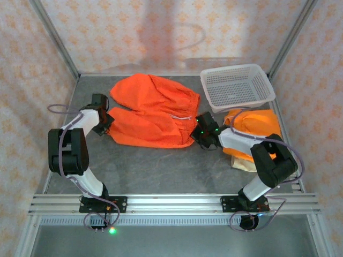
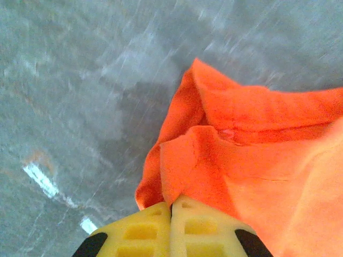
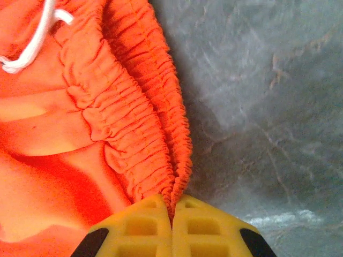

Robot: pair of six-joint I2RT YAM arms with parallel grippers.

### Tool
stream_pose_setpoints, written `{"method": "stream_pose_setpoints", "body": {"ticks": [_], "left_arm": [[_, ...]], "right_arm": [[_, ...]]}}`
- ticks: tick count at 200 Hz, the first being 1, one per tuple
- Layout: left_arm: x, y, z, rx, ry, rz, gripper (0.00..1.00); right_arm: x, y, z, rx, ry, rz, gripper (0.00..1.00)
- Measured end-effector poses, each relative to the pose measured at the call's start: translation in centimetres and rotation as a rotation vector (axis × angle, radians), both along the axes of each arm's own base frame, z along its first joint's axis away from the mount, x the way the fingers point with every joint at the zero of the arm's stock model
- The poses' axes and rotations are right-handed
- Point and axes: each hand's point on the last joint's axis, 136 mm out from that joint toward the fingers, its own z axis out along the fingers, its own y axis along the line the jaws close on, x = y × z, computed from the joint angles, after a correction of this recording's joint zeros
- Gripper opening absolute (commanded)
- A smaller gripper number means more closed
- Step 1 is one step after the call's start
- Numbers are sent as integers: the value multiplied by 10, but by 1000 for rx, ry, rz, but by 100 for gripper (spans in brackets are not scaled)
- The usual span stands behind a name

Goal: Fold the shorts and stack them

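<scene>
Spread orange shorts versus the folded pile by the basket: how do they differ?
The spread orange shorts lie open centrally; the folded pile sits compact at the right. The spread shorts are pinched by the left gripper at a leg hem and the right gripper at the waistband; no gripper holds the pile. The pile shows beige beneath; the spread shorts show none. Both are orange.
</scene>
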Motion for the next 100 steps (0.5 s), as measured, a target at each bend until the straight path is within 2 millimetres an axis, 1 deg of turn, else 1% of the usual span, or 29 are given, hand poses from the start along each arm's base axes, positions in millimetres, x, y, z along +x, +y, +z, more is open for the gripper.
{"method": "stream_pose_setpoints", "body": {"ticks": [13,23,31,40,42,43,55,69,73,75,78,86,87,91,100], "left_arm": [[10,3,15,9,-25,0,0],[20,5,32,16,-52,-3,0],[31,7,50,25,-84,-10,0],[45,9,76,39,-134,-21,0],[47,9,79,40,-140,-22,0],[50,9,86,43,-153,-23,0],[68,14,126,67,-225,-32,0],[94,20,184,93,-333,-35,0],[103,22,203,100,-370,-33,0],[105,23,209,103,-379,-33,0],[112,24,225,108,-410,-33,0],[125,29,257,122,-477,-28,0],[127,30,263,125,-494,-28,0],[132,32,280,129,-528,-23,0],[140,38,316,142,-607,-12,0]], "right_arm": [[12,0,15,-7,-25,8,0],[27,3,35,-9,-64,17,0],[39,7,52,-7,-101,29,0],[55,13,74,-5,-148,45,0],[59,15,79,-3,-158,46,0],[60,15,81,-2,-162,46,0],[82,23,112,-5,-219,74,0],[110,32,148,-22,-277,107,0],[120,35,162,-27,-303,116,0],[124,36,168,-33,-312,123,0],[131,38,176,-36,-327,125,0],[150,43,205,-49,-386,146,0],[153,44,210,-49,-401,150,0],[160,46,222,-55,-424,158,0],[174,49,257,-69,-491,177,0]]}}
